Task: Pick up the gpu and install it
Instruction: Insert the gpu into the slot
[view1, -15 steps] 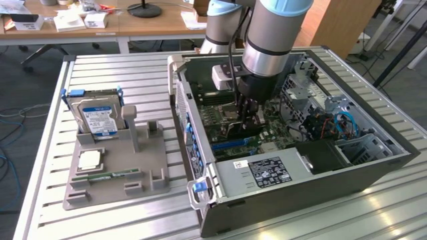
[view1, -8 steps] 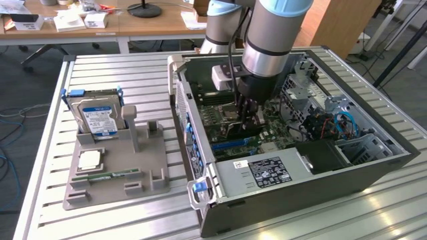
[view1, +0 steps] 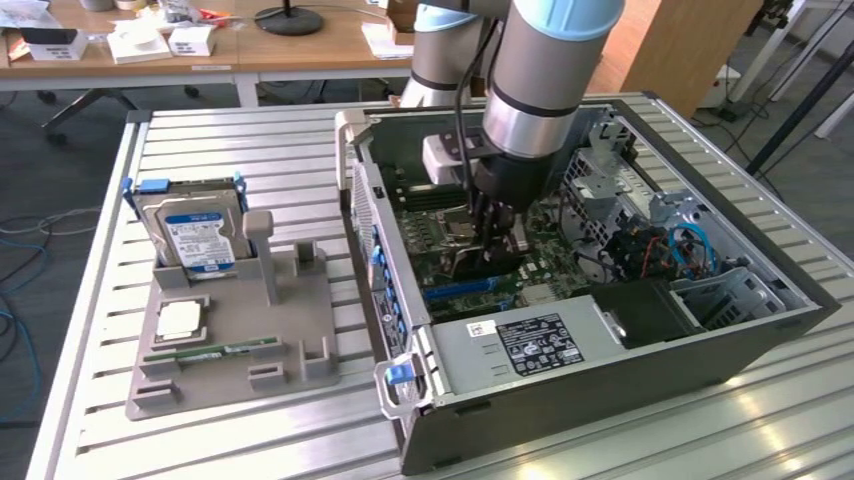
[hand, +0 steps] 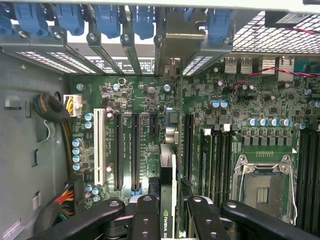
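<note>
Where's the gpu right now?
The gpu is gripped edge-on by the gripper inside the open computer case, on the exterior view's right, over the expansion slots.

Case walls (view1: 641, 385), drive cage (view1: 727, 295) hem tool (view1: 494, 250) w/ gpu (hand: 168, 190).

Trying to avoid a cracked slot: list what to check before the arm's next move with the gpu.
1. Grip: the gpu is held between the fingers of the gripper, down inside the computer case: ok.
2. Card direction: edge-on, running parallel to the black expansion slots: ok.
3. Card over the right slot: cannot tell.
4. Bottom edge seated in a slot: cannot tell.
5. Cables: the wire bundle lies by the case wall, apart from the card: ok.
</note>
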